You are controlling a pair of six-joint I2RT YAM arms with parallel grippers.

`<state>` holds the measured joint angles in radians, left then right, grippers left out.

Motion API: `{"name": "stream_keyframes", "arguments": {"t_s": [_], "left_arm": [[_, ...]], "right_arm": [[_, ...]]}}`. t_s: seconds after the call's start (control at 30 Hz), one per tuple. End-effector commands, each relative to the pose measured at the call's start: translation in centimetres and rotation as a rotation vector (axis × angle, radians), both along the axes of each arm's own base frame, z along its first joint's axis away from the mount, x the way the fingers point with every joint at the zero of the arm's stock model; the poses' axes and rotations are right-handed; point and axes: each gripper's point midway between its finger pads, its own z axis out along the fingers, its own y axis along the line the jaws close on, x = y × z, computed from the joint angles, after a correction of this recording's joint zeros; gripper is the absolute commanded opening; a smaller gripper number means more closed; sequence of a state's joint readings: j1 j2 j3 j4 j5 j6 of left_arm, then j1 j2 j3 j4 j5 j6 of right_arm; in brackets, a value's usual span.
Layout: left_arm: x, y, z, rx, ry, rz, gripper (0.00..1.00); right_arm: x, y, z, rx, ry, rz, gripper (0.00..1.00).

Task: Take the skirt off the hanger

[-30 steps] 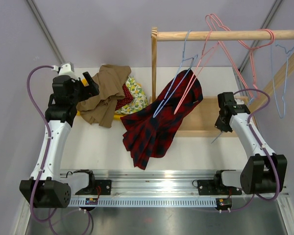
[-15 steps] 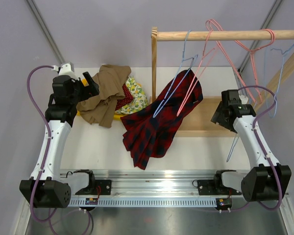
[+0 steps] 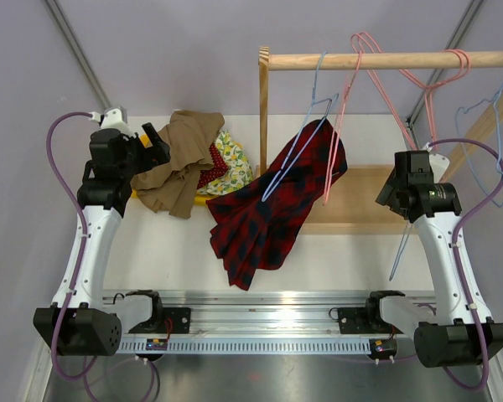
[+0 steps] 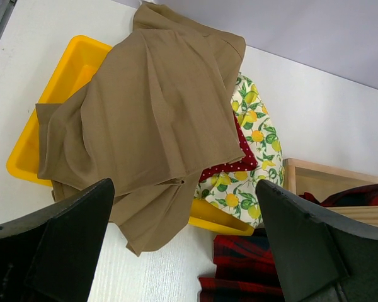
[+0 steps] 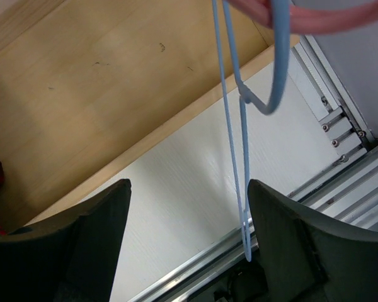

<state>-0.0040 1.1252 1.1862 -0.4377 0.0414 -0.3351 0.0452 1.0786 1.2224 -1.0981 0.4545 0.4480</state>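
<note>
The skirt (image 3: 277, 209) lies off the hanger. Its long axis runs from the far right, on the wooden rack base (image 3: 360, 205), to the near left on the worktop (image 3: 168, 251). I cannot tell which end is the waist, and other hangers (image 3: 306, 138) cross it in the top view. The left tool (image 4: 183, 214) hovers wide open over the clothes pile (image 4: 151, 119). The right tool (image 5: 188, 214) is open too. The hanger (image 5: 280, 50) hangs between its fingers, hooked on something pink, with its upper end cut off. A second ago this tool was closed and stood more to the left.
</note>
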Motion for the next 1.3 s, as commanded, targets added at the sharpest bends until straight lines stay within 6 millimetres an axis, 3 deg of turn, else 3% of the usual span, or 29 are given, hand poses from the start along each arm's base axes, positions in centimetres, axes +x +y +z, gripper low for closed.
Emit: {"name": "stream_keyframes", "arguments": {"t_s": [0.0, 0.13, 0.23, 0.4, 0.43, 0.57, 0.6, 0.63, 0.67, 0.87, 0.97, 1.13, 1.2, 1.27], "left_arm": [[0.3, -0.6, 2.1, -0.016, -0.076, -0.024, 0.99], [0.4, -0.7, 2.0, -0.02, -0.072, -0.028, 0.99], [0.4, -0.9, 2.1, -0.028, -0.075, -0.036, 0.99], [0.5, -1.2, 1.9, -0.043, -0.069, -0.051, 0.99], [0.6, -1.4, 1.7, -0.05, -0.064, -0.058, 0.99], [0.7, -1.6, 1.8, -0.057, -0.064, -0.068, 0.99], [0.7, -1.7, 1.8, -0.06, -0.062, -0.072, 0.99], [0.7, -1.7, 1.8, -0.061, -0.064, -0.073, 0.99], [0.6, -1.7, 1.9, -0.061, -0.065, -0.073, 0.99], [0.5, -1.4, 2.0, -0.047, -0.068, -0.062, 0.99], [0.5, -1.4, 2.1, -0.046, -0.071, -0.061, 0.99], [0.5, -1.4, 2.2, -0.046, -0.072, -0.061, 0.99], [0.5, -1.3, 2.2, -0.042, -0.073, -0.059, 0.99], [0.4, -1.3, 2.1, -0.04, -0.071, -0.057, 0.99]], "right_arm": [[-0.6, -1.0, 0.6, -0.051, 0.007, -0.02, 0.82], [-1.1, -1.8, -0.8, -0.103, 0.07, -0.028, 0.81], [-0.6, -1.7, -1.6, -0.092, 0.084, -0.037, 0.81], [1.0, -1.7, -4.5, -0.098, 0.163, -0.036, 0.79], [2.2, -0.6, -5.2, -0.028, 0.167, -0.045, 0.71], [3.8, 0.0, -6.9, 0.007, 0.172, -0.052, 0.61], [3.9, -0.1, -7.3, 0.001, 0.184, -0.057, 0.53], [3.9, -0.2, -7.8, -0.004, 0.194, -0.059, 0.34], [4.2, -0.5, -8.1, -0.02, 0.19, -0.068, 0.24], [3.5, -0.9, -9.7, -0.04, 0.228, -0.059, 0.27], [3.1, -0.9, -10.3, -0.037, 0.221, -0.056, 0.18], [3.3, -0.7, -10.9, -0.019, 0.232, -0.051, 0.13], [3.4, -0.6, -10.9, -0.015, 0.23, -0.047, 0.0], [3.4, -0.5, -11.0, -0.011, 0.232, -0.045, 0.0]]}}
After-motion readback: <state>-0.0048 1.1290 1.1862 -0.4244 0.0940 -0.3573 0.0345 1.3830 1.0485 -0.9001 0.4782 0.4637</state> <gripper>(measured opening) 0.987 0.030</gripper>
